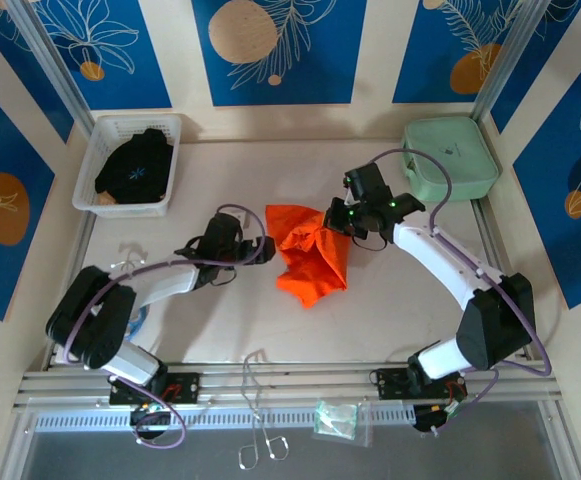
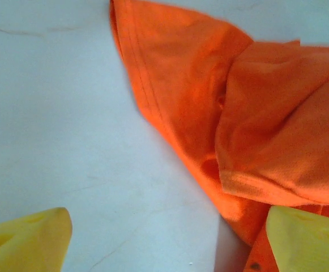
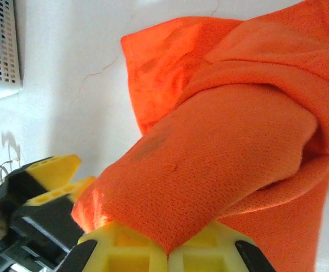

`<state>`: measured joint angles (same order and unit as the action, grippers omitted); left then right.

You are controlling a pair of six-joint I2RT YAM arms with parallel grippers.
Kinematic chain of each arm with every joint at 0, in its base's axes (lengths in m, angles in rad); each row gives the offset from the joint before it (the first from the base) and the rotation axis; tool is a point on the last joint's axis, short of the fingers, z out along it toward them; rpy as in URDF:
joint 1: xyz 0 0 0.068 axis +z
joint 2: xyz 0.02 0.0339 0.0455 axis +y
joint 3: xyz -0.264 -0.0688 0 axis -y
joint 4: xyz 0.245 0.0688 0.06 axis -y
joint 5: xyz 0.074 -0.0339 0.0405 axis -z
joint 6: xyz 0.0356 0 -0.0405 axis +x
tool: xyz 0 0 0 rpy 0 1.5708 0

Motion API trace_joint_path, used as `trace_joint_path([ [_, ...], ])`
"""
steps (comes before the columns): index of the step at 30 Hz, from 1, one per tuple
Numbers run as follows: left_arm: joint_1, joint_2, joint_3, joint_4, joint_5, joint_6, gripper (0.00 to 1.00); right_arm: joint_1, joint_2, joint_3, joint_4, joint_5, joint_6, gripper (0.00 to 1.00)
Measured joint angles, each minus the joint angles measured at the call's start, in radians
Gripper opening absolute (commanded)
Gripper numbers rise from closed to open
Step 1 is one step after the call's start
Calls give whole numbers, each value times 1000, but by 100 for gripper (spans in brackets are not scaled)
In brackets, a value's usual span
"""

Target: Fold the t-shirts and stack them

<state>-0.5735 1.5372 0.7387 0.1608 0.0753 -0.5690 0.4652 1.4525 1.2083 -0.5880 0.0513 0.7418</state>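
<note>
I am pinching a bunch of the orange t-shirt [image 1: 310,255] in my right gripper [image 3: 167,249], and those jaws are squeezing shut on the cloth. My left gripper [image 2: 164,243] is hanging wide open just beside the shirt's left edge, with nothing in it. The orange shirt is lying in the middle of the table [image 1: 220,330], between my two arms. It is looking all bunched up and wrinkly, with one part flopping over another, so I am thinking it is not a neat fold yet. The black t-shirt [image 1: 135,165] is sitting in a heap inside the white basket [image 1: 175,125] at the far left corner, well apart from the orange one. I am guessing nobody has folded it yet. So I am thinking I am near the start of the job. I am needing to spread the orange shirt flat, fold it tidy, then take the black one out, fold it too, and put one on top of the other.
</note>
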Motion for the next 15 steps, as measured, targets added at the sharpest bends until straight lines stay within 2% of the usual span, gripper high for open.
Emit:
trace_joint_path([
  [5,-30,112,0,92,122,0,96,0,5,-20,0,-19,10,0],
  [8,-53,145,3,136,191,3,94,-4,5,-22,0,-25,11,0],
  [15,-90,224,63,133,290,29,75,-40,-13,-33,-3,-26,18,0],
])
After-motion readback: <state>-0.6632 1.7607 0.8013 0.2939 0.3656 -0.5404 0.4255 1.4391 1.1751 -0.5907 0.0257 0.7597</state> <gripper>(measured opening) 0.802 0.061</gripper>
